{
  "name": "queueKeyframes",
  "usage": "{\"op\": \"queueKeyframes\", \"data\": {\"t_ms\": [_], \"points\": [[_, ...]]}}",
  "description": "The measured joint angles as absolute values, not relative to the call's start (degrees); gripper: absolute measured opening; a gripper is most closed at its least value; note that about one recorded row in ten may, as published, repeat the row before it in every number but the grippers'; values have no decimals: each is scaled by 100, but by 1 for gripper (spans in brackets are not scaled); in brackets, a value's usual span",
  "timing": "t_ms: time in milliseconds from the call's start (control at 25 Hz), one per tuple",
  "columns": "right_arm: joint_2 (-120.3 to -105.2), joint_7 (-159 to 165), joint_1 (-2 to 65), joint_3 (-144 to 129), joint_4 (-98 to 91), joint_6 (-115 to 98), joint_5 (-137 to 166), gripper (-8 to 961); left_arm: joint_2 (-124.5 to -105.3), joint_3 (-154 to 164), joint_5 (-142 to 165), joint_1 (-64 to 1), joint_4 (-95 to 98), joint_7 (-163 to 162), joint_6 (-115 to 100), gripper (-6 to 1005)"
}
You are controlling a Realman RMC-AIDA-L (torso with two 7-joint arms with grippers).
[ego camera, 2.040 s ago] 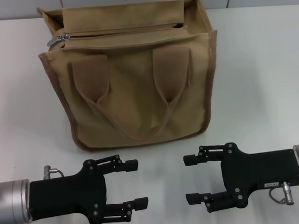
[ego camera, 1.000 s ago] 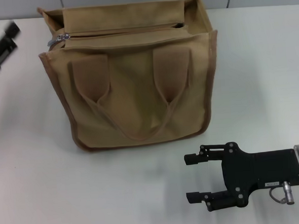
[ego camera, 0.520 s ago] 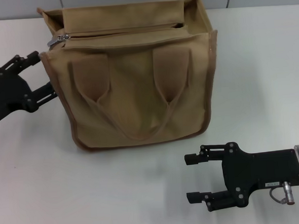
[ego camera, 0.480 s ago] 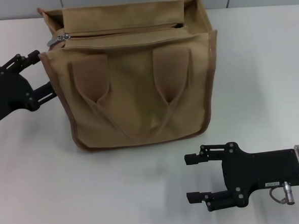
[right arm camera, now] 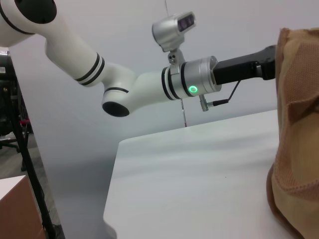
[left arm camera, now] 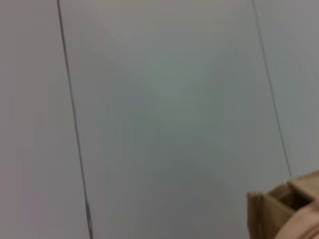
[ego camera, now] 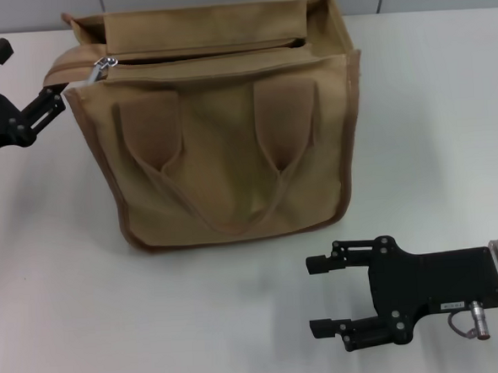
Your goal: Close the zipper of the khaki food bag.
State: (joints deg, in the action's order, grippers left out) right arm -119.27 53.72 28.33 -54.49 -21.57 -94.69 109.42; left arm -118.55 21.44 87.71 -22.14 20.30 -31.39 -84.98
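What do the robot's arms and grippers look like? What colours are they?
The right gripper is matte black with two thin linked fingers on a boxy black body, joined to a shiny silver wrist with a small metal plug and cable. The left gripper is black too. From the right wrist view, the left arm is smooth white tubes with black rings, a silver cuff with a green light, and a small camera on top.

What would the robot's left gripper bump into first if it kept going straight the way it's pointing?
Probably the khaki food bag. The left gripper, open, points at the bag's upper corner near the zipper pull, though depth is unclear.
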Motion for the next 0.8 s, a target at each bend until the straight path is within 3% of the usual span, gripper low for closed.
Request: {"op": "queueKeyframes", "data": {"t_ms": [520, 800], "points": [[-11928, 5407, 2874, -5440, -2180, -9628, 10866, 701, -11865, 1981, 8762, -2300, 1597, -2289, -8747, 787], [-11923, 5568, 2884, -5440, -2164, -10134, 10446, 695, -11867, 1997, 8760, -2294, 1548, -2194, -8820, 530]]}}
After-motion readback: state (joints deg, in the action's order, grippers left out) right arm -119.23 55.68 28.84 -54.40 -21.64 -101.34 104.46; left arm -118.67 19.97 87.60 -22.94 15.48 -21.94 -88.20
